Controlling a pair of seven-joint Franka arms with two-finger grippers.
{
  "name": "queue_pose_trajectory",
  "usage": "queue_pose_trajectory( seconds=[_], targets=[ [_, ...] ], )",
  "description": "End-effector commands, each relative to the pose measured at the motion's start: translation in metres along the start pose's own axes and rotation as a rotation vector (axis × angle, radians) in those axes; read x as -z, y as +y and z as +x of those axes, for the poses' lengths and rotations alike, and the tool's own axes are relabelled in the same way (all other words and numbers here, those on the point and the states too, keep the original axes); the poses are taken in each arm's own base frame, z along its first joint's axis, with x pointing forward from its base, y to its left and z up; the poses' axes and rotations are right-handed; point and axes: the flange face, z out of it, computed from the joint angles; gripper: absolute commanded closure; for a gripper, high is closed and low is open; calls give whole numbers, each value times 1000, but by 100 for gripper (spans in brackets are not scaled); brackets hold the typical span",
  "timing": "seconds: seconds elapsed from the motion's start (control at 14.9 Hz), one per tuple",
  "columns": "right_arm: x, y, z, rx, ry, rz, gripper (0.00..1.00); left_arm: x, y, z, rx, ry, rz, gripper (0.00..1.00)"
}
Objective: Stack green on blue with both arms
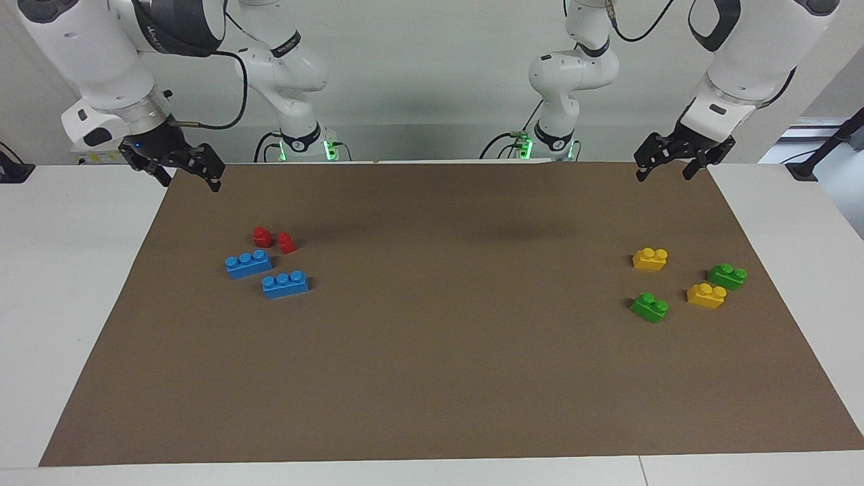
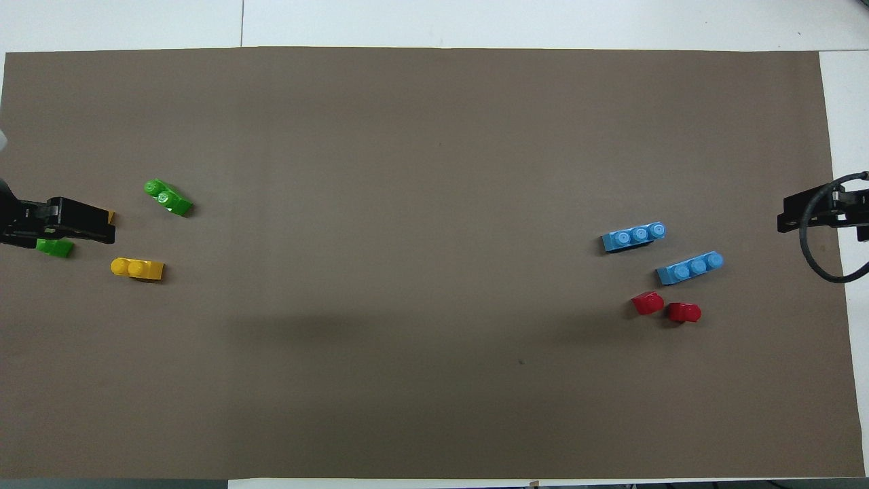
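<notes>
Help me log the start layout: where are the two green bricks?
Both green bricks lie on the brown mat at the left arm's end, among the two yellow bricks, apart from the blue bricks.

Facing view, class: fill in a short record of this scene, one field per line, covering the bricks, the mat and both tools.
surface: brown mat on a white table
blue bricks: two, three studs each, toward the right arm's end
red pieces: two, nearer the robots than the blue
green bricks: two, toward the left arm's end
yellow bricks: two, among the green
stacking: none yet
left tool: raised, open, empty
right tool: raised, open, empty
</notes>
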Motion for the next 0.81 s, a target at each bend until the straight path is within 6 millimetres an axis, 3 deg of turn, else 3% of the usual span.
queue_pose_trajectory(
  seconds=[0.0, 0.4, 0.74],
  targets=[
    [-1, 2, 2, 11, 16, -17, 0, 7, 0, -3, -15, 15, -8, 0],
    [-2, 3, 5, -9, 34, -13, 0, 8, 1, -2, -15, 25, -9, 0],
    [-23, -2, 33, -479, 58, 61, 1, 7, -3, 1, 6, 45, -11, 0]
  ],
)
